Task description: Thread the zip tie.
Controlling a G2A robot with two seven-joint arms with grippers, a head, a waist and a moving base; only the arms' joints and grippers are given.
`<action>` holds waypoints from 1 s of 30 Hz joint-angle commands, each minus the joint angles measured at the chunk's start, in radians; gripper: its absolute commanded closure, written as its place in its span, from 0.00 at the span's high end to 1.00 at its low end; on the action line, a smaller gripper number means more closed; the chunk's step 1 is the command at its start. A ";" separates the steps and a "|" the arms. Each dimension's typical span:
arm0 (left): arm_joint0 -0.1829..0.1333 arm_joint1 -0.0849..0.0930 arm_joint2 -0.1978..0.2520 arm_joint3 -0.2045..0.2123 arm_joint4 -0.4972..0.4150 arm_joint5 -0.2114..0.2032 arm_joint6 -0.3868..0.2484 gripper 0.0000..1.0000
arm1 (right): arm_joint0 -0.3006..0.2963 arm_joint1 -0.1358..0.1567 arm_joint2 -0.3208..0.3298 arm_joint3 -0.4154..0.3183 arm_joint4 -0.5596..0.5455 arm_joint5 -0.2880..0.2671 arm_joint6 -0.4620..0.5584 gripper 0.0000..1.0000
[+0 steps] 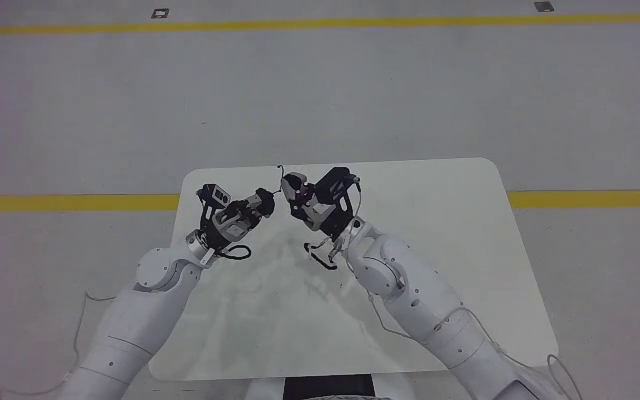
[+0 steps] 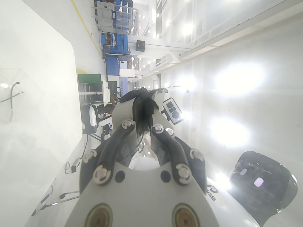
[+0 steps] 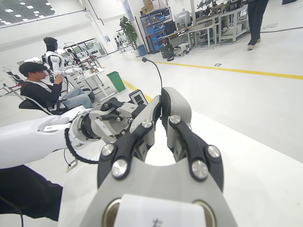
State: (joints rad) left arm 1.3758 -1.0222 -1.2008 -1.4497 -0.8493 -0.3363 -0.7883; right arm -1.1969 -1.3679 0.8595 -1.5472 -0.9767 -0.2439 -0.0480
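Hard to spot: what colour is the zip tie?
The zip tie is black, clearest in the right wrist view.

Thin black zip tie (image 3: 160,77), plain white worktop (image 1: 440,260), right gripper (image 3: 161,95) with pale grey fingers (image 3: 180,106), black ribbed pads (image 3: 165,105) and silver rivets (image 3: 175,119), pale grey floor (image 1: 320,90) crossed by yellow lines (image 1: 320,22), green bin (image 3: 116,81).
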 commanded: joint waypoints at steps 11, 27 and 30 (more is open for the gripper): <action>0.000 0.000 0.000 0.000 0.000 0.000 0.000 0.00 | -0.021 -0.002 0.015 -0.012 -0.017 -0.003 0.010 0.00; 0.000 0.000 0.000 0.000 0.000 0.000 0.000 0.00 | -0.015 -0.017 0.007 0.012 -0.011 0.000 0.007 0.00; 0.000 0.000 0.000 0.000 0.000 0.000 0.000 0.00 | -0.009 -0.021 0.001 0.022 -0.010 0.000 0.007 0.00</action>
State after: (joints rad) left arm 1.3758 -1.0222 -1.2008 -1.4497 -0.8493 -0.3363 -0.7883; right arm -1.2077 -1.3881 0.8614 -1.5276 -0.9867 -0.2440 -0.0409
